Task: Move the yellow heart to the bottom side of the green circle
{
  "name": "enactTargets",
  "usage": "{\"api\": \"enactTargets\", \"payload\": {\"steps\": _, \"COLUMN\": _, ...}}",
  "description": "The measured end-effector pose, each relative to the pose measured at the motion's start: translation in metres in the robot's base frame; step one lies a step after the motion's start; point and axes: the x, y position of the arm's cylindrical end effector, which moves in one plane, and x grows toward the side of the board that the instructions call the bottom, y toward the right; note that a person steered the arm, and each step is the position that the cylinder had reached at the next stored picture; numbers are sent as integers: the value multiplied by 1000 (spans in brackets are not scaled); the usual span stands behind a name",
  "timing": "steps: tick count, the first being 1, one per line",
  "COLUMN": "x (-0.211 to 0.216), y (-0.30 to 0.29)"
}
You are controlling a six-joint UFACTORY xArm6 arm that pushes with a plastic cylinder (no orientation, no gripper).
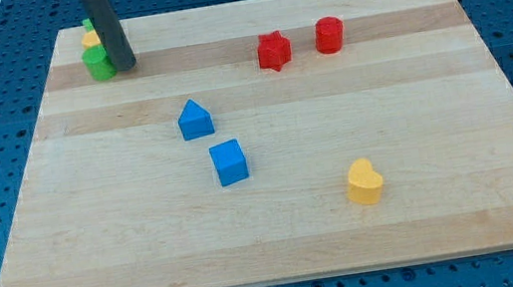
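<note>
Blue perforated flooring surrounds your wooden worktop, and the blue cube near its middle serves as your landmark. Your yellow heart lies toward the view's right and slightly below the cube, well apart from it and from everything else. Just above the cube, a little to the view's left, sits the blue house-shaped block. Far up and to the view's right of the cube you have the red star and, just beside it further right, the red cylinder. Up and to the view's left of the cube, near the worktop's far corner, a green block stands with a yellow block and another green piece packed close behind it; their shapes cannot be made out. My tip rests just beside that green block on its right, well apart from the heart. You have no fingers on this rod, so nothing is clamped.
</note>
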Motion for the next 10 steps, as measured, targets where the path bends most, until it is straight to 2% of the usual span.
{"api": "enactTargets", "payload": {"steps": 2, "x": 179, "y": 5}}
{"api": "enactTargets", "payload": {"steps": 3, "x": 258, "y": 69}}
{"api": "enactTargets", "payload": {"steps": 4, "x": 285, "y": 190}}
{"api": "enactTargets", "payload": {"steps": 5, "x": 287, "y": 297}}
{"api": "enactTargets", "payload": {"steps": 6, "x": 273, "y": 313}}
{"api": "enactTargets", "payload": {"steps": 9, "x": 222, "y": 249}}
{"api": "enactTargets", "payload": {"steps": 10, "x": 227, "y": 247}}
